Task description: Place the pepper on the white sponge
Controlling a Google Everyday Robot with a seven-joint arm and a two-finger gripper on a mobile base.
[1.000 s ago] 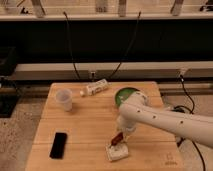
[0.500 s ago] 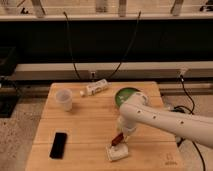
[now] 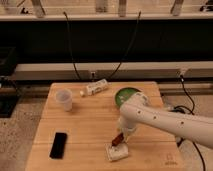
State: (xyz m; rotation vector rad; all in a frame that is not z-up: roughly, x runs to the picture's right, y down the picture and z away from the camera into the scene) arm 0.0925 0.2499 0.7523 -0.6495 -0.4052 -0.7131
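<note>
Changed from a moment ago: the pincer (image 3: 119, 137) has opened partway, with the pepper (image 3: 117, 140) against the white sponge (image 3: 117, 151); release appears under way.

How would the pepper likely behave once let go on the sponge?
The pepper looks small and glossy, so probably light and slippery. It leans at the sponge's edge under the pincer, so it may roll off. The sponge probably gives slightly.
</note>
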